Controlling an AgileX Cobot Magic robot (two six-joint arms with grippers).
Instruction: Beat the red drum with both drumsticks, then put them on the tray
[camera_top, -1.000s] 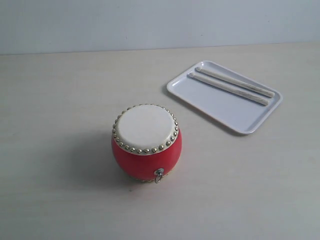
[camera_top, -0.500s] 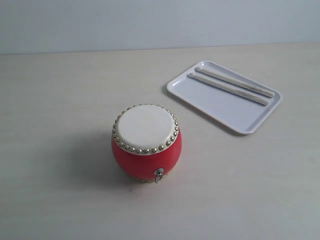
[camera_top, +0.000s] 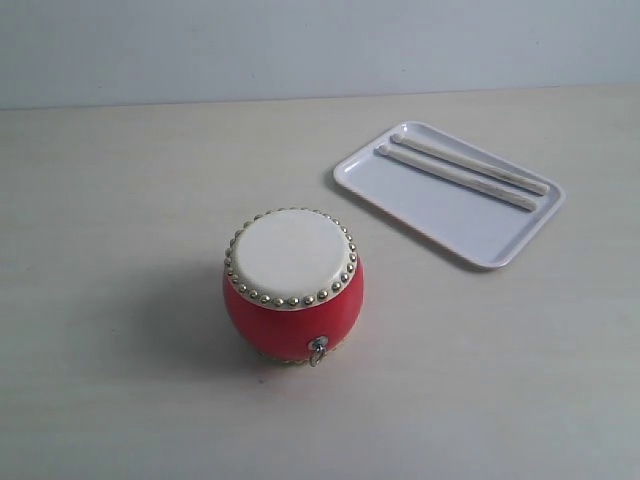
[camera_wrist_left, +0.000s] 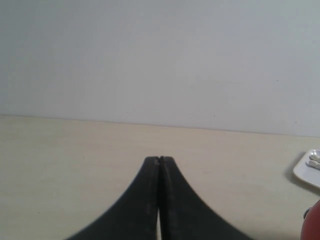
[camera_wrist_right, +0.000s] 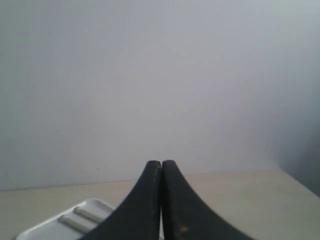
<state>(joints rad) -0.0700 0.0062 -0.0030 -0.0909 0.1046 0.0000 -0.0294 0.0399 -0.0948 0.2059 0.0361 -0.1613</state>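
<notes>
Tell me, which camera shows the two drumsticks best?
The exterior view: both drumsticks lie whole, side by side on the tray. The left wrist view catches only their tips at its edge; the right wrist view shows just their ends.

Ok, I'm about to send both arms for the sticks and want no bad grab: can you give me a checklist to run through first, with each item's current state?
1. Both drumsticks lie flat on the tray, side by side: ok.
2. Left gripper open for a grasp: not ok, jaws shut.
3. Right gripper open for a grasp: not ok, jaws shut.
4. Red drum upright, skin top uncovered: ok.
5. Gap between the sticks wide enough to grip one alone: cannot tell, they lie close together.
</notes>
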